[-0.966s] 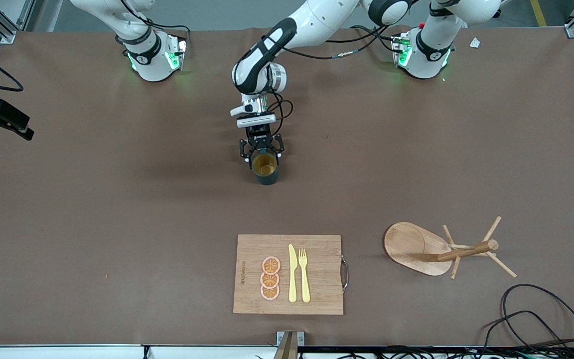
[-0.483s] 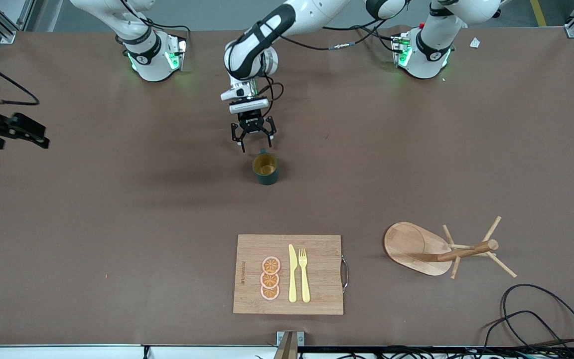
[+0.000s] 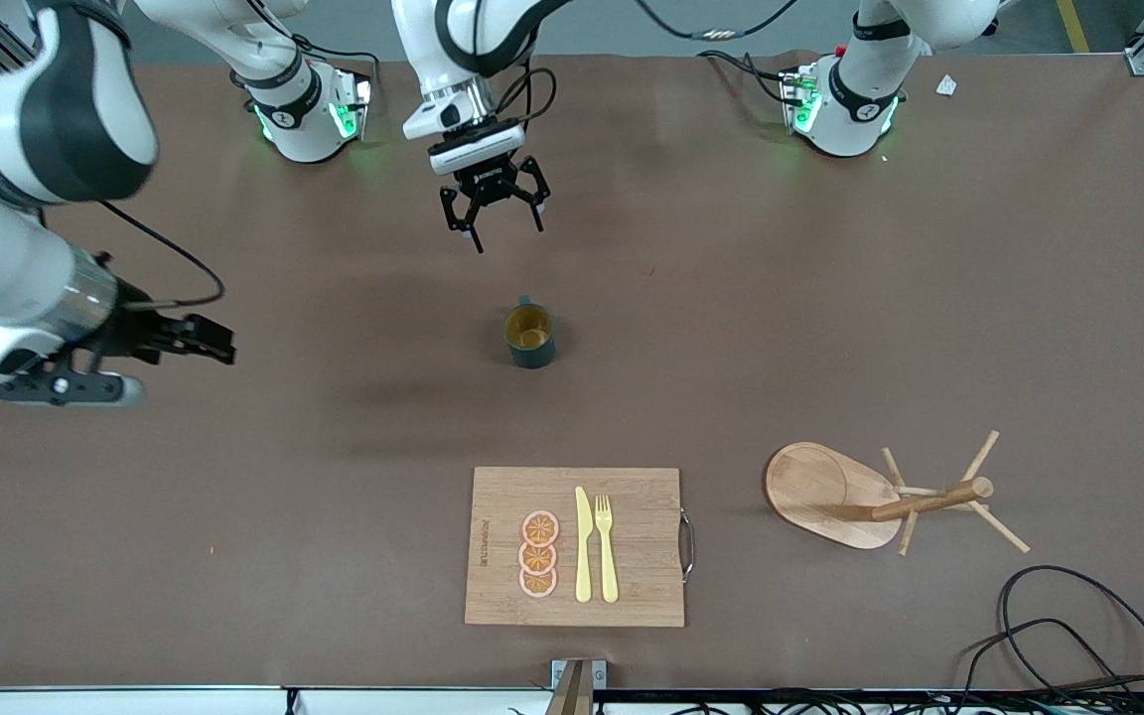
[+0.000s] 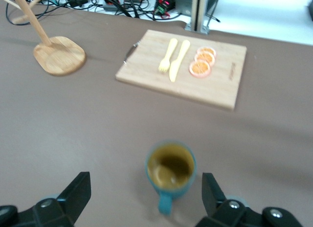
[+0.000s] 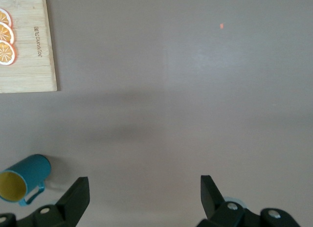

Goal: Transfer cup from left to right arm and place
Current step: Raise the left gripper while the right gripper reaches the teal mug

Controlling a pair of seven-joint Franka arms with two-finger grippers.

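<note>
Right now the cup (image 3: 529, 335) stands upright on the brown surface (image 3: 830, 328), free of both grippers, its tan-yellow inside facing up and its small handle turned toward the robots' bases. It sits about midway between the two arms' ends of the surface, farther from the front camera than the cutting board (image 3: 502, 497).

Above the surface, the left gripper (image 3: 493, 204) hangs between the cup and the bases, its fingers (image 4: 73, 195) spread wide and holding nothing; in the left wrist view the cup (image 4: 170, 170) shows between them, lower down.

Over the right arm's end of the surface, the right gripper (image 3: 197, 339) points almost straight down, well apart from the cup. Its fingers (image 5: 76, 197) are also spread wide and empty.

On the board lie three orange slices (image 3: 538, 554), a yellow knife (image 3: 583, 544) and a yellow fork (image 3: 606, 546). A wooden peg rack (image 3: 880, 497) stands toward the left arm's end.
</note>
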